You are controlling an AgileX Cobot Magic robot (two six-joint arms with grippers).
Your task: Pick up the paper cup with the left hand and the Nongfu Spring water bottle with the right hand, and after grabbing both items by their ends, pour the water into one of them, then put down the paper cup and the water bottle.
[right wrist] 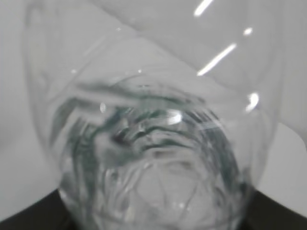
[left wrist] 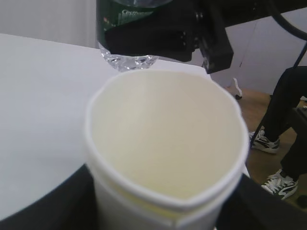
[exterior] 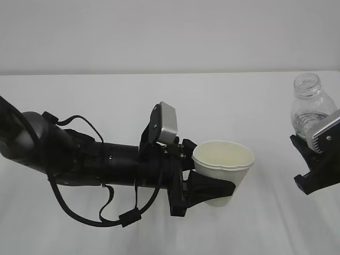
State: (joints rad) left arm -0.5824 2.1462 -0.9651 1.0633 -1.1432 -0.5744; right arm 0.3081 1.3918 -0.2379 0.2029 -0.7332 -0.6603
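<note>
My left gripper (exterior: 212,188) is shut on the white paper cup (exterior: 223,171), holding it upright near the middle of the table. In the left wrist view the cup (left wrist: 165,143) fills the lower middle of the frame, its cream inside looks empty and its rim is pinched out of round. My right gripper (exterior: 313,170) at the far right is shut on the clear Nongfu Spring water bottle (exterior: 309,106), upright and capless. From the left wrist the bottle's green label (left wrist: 120,19) and ribbed base show behind the cup. In the right wrist view the bottle (right wrist: 153,143) fills the frame. Water is hard to make out.
The white table (exterior: 106,95) spreads around both arms. The left arm's black body and cables (exterior: 79,159) lie across the left half. In the left wrist view a person's legs and shoes (left wrist: 280,143) are beyond the table's right edge.
</note>
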